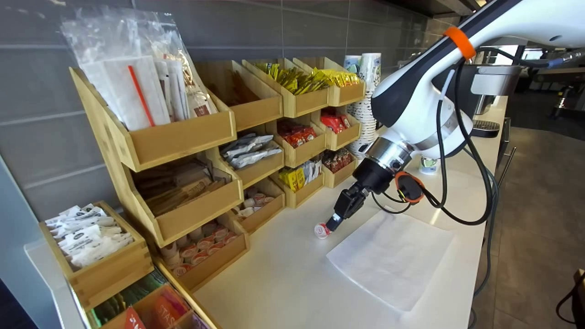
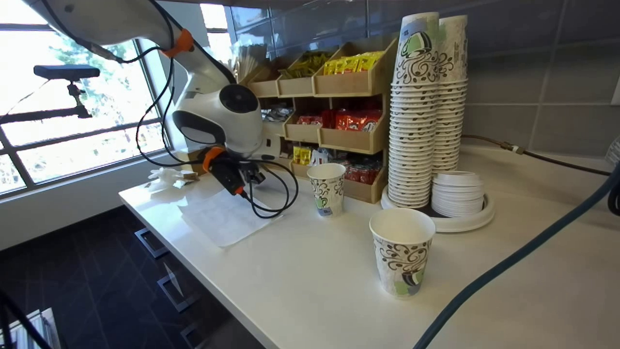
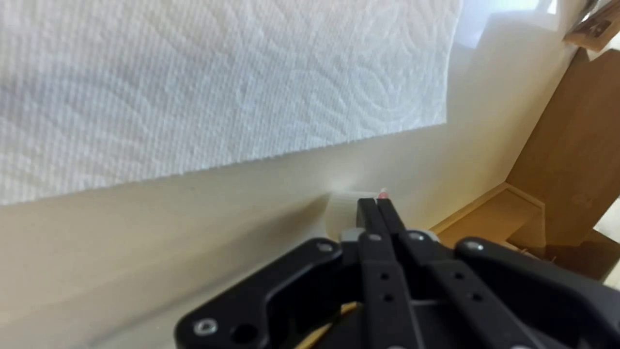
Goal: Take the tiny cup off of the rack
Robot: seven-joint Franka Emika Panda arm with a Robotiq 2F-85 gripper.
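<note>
The black pincer (image 3: 377, 199) stands narrow and, as far as the angle shows, nips just the rim of the tiny, pale, red-topped round cup (image 1: 321, 230), clear of the light plywood tiered rack (image 1: 185, 141) along the back edge of the white counter (image 1: 269, 274). A jerk could break so slight a hold and send the cup rolling towards the front edge.

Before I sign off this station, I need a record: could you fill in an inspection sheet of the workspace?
Surface: pale counter, paper towel spread on it.
Job's things: tiny cup out of the rack, tilted; counter contact unclear.
Clutter: two loose paper cups, upright; tall cup stacks.
End effector: looks shut on the tiny cup's edge.
Cables: black cables loop beside the arm.
Surroundings: tiled wall behind the rack, window beyond.
</note>
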